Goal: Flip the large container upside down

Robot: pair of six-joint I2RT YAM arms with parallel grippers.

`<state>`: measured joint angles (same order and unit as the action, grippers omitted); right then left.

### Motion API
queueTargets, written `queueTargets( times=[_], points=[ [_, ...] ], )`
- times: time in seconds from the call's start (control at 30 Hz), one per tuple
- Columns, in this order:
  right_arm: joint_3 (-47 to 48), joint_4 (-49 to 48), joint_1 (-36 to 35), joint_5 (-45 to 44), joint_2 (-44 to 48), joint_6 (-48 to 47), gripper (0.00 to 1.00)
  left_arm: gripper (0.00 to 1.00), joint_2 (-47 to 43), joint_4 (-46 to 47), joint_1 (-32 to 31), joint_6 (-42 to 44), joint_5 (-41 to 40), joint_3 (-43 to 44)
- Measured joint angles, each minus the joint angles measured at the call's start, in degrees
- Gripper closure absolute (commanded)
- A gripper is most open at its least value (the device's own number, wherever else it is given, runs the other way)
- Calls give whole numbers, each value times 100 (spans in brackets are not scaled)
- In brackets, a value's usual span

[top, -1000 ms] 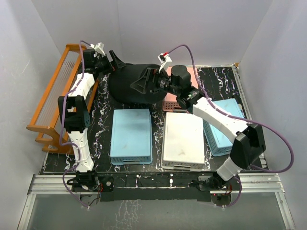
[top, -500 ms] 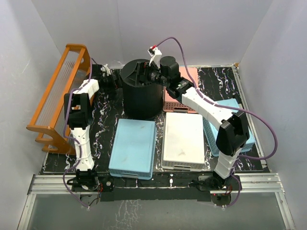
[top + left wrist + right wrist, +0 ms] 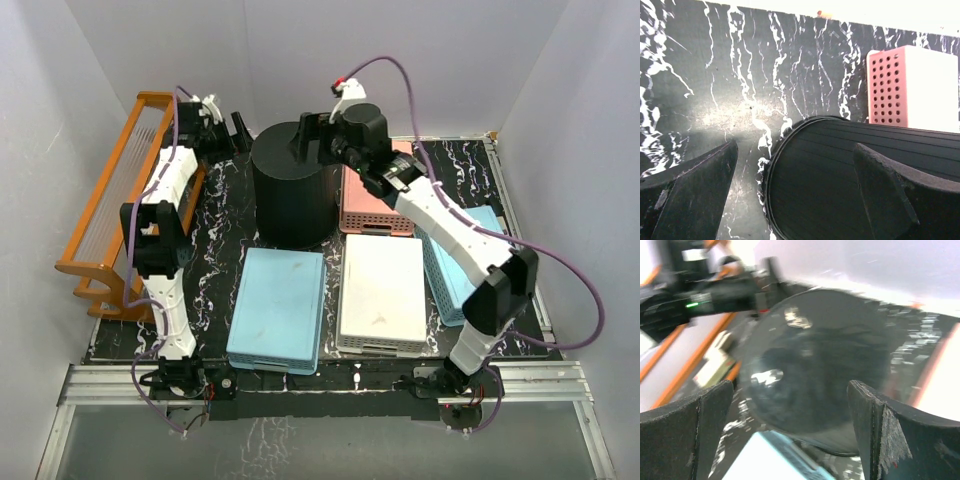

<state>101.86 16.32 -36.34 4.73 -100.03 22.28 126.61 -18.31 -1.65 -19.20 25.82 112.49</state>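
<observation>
The bin (image 3: 292, 200) is no longer lying on its side; it is standing base-up just left of the pink basket (image 3: 375, 205). The left gripper (image 3: 230, 135) is backing away, jaws spread empty. The right gripper (image 3: 312, 140) is lifting off the bin, likewise wide open. The flip is looking finished.

The large container (image 3: 292, 198), a tall round black bin with finely ribbed, slightly tapered sides, is shown standing on end at the far middle of the marbled table (image 3: 215, 250). Its closed, glossy flat end is turned upward, and the lipped rim is seen at table level. The pink basket (image 3: 372, 205) is just beside it.
</observation>
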Motion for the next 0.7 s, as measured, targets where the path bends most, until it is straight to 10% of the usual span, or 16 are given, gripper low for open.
queueTargets(
  times=[0.23, 0.7],
  points=[
    [-787, 662, 199, -1943, 1556, -837, 2, 1, -1257, -280, -31, 70, -614, -216],
    [-4686, 1530, 219, 26, 3740, -787, 2, 1, -5386, -796, -817, 503, -1467, -3783]
  ],
)
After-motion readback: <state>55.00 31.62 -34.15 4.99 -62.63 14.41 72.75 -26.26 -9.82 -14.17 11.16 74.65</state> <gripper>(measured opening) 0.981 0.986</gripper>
